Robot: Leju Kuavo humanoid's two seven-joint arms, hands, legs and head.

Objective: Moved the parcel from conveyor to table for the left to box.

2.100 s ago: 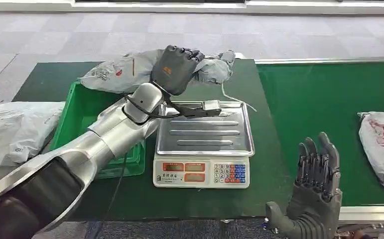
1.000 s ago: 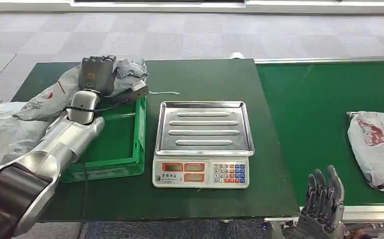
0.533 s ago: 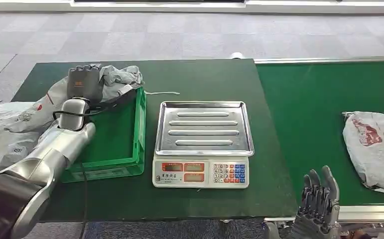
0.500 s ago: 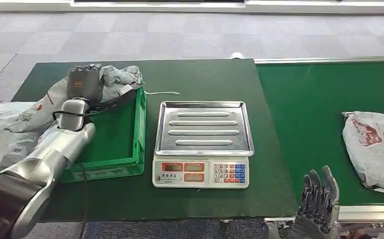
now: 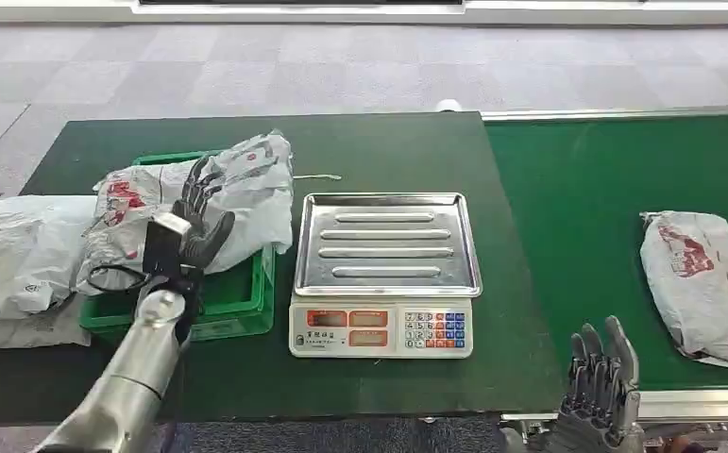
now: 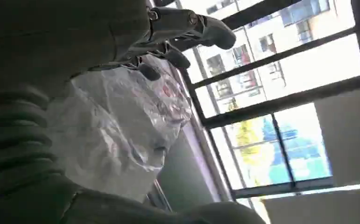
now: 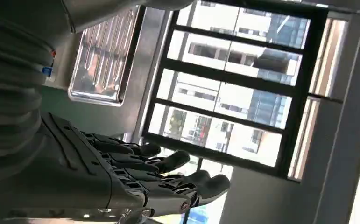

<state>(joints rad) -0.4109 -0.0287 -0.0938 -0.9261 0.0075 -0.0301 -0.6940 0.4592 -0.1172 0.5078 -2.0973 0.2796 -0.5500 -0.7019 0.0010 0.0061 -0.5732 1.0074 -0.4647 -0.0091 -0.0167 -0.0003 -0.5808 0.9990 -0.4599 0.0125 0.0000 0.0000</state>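
Since the earlier frame the parcel (image 5: 209,193) now lies across the green box (image 5: 237,302) at the table's left edge, the left hand (image 5: 194,222) spread wide and empty above it, so it should withdraw straight up.

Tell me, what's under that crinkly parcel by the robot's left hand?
A green crate sits under the grey parcel, which sprawls across its top. The parcel and the left hand cover most of the crate's inside, so anything in there is hidden.

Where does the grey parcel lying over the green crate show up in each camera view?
Head view: grey parcel draped over the green crate, beyond the left hand.
Left wrist view: crinkled parcel beneath the fingers.
Right wrist view: not in it.
Shared landmark: the left hand.
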